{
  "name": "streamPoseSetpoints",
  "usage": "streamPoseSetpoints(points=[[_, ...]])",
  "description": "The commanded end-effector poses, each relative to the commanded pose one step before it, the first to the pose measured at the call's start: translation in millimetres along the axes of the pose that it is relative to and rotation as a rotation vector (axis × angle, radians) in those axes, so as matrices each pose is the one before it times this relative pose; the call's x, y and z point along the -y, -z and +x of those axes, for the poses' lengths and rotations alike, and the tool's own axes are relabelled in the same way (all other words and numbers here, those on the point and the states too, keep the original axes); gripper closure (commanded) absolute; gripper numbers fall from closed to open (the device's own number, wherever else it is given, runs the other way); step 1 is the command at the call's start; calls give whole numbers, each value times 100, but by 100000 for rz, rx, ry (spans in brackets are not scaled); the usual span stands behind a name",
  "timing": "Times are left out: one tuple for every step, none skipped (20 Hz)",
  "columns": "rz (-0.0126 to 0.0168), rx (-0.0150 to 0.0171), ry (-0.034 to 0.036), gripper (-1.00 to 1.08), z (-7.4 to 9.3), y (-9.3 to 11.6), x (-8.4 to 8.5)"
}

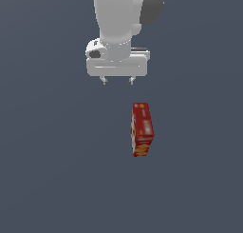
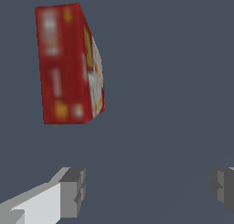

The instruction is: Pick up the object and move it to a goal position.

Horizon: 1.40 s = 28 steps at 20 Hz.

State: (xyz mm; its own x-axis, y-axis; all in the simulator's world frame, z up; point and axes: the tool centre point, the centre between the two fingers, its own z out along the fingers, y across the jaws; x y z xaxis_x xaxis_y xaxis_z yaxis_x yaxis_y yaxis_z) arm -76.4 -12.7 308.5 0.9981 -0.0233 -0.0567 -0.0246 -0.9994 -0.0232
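Note:
The object is a tall red box (image 1: 142, 129) printed with orange-yellow crackers and white patches; it stands upright on the dark grey floor. In the wrist view the red box (image 2: 68, 65) shows its narrow top and one printed side. My gripper (image 1: 118, 80) hangs above the floor, up and toward the exterior view's left of the box, apart from it. Its two short fingertips (image 1: 104, 80) point down with a wide gap. The gripper (image 2: 146, 189) is open and holds nothing; both grey pads (image 2: 73, 191) show at the frame's edge.
A plain dark grey floor (image 1: 57, 179) fills both views. No other objects or edges show. The white arm (image 1: 121, 18) comes down from the top of the exterior view.

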Motion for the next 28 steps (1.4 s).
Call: streamPoseSetpoints(points=[[0, 0, 0, -92, 0, 0, -1], [-22, 57, -32, -92, -8, -8, -11], [-97, 268, -155, -92, 11, -75, -53], [-150, 415, -241, -92, 4, -107, -85], [-211, 583, -341, -92, -2, -145, -123], [-259, 721, -425, -92, -12, -175, -159], [-225, 643, -382, -92, -24, -149, -151], [-172, 518, -312, -92, -36, -112, -132], [-112, 379, -232, -92, -46, -72, -108], [-49, 215, -135, -92, -45, -32, -73], [0, 0, 0, -92, -43, 24, -9], [34, -53, 28, -92, 27, -4, 10], [3, -115, 77, -92, 60, -1, 58], [-30, -122, 90, -92, 87, -11, 85], [-61, -110, 89, -92, 132, -37, 107], [-80, -114, 97, -92, 177, -60, 130], [-110, -152, 131, -92, 218, -71, 173], [-125, -195, 165, -92, 266, -87, 215], [-133, -245, 203, -92, 317, -105, 259], [-142, -296, 243, -92, 363, -121, 305], [-150, -339, 278, -92, 406, -139, 350], [-155, -369, 304, -92, 447, -163, 391], [-158, -405, 334, -92, 486, -186, 437], [-152, -443, 365, -92, 526, -212, 484], [-142, -486, 398, -92, 565, -240, 536], [-127, -526, 430, -92, 602, -270, 588], [-106, -566, 461, -92, 635, -302, 642], [-78, -597, 483, -92, 656, -332, 688]])
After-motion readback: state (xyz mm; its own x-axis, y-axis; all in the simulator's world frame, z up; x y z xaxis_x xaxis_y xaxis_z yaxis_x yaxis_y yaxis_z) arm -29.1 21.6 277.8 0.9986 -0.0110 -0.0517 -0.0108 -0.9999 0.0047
